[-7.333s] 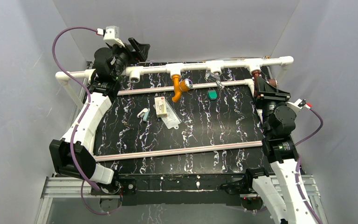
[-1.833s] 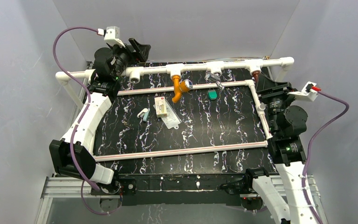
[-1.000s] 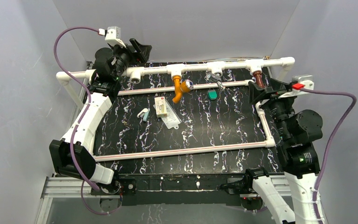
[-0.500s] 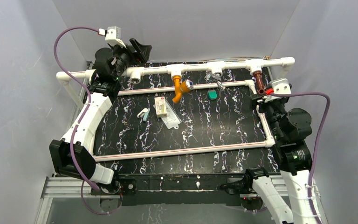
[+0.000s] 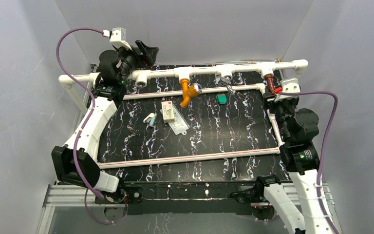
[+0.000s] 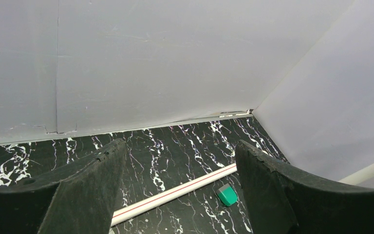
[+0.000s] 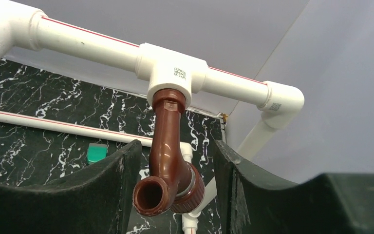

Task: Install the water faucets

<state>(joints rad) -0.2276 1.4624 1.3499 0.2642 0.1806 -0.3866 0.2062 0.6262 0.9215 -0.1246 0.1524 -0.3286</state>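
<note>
The dark reddish-brown faucet hangs from the right white tee of the back pipe. In the right wrist view it points its open spout at the camera. My right gripper is open, with one jaw on each side of this faucet's lower end and a gap on the right; in the top view it sits just below the faucet. The orange faucet with its bluish-silver knob hangs from a tee further left. My left gripper is open and empty above the back left corner, as the left wrist view also shows.
A silvery fitting hangs from the tee between the two faucets. A green block lies on the black marbled table, and shows in the left wrist view. A small box, a plastic bag and a small white part lie left of centre. White pipes frame the table.
My right arm pulled away from the brown faucet, turned its wrist, then came back with open jaws around the faucet's lower end. The left arm has not moved.
</note>
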